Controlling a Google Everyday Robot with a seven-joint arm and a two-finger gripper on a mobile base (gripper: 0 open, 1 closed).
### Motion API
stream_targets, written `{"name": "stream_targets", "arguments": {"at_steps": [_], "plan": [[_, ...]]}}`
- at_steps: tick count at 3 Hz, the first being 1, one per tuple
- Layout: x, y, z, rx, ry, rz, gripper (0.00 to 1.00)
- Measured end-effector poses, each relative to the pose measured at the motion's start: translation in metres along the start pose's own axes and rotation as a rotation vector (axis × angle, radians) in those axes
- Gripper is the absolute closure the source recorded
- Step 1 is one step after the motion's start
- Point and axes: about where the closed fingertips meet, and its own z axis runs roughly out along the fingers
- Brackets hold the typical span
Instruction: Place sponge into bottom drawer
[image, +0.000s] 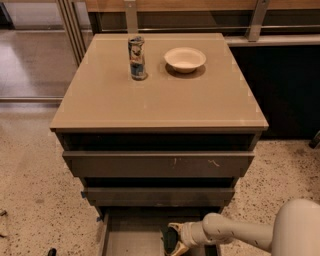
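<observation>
The bottom drawer (131, 239) of the grey-brown cabinet is pulled open at the lower edge of the camera view, with its flat grey floor showing. My gripper (174, 240) reaches in from the lower right on a white arm and hangs over the drawer's right half. It is shut on the sponge (170, 238), whose dark green side faces left with pale yellow gripper fingers at its edges. The sponge is held just above the drawer floor; I cannot tell if it touches.
A drink can (136, 57) and a white bowl (185, 58) stand at the back of the cabinet top (160, 100). The scratched-front drawer (160, 164) and the middle drawer (159, 196) overhang the bottom one. Speckled floor lies on both sides.
</observation>
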Motion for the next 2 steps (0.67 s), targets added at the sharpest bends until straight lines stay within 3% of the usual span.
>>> {"name": "stream_targets", "arguments": {"at_steps": [2], "plan": [[0.025, -0.027, 0.027, 0.036, -0.013, -0.023, 1.00]]}}
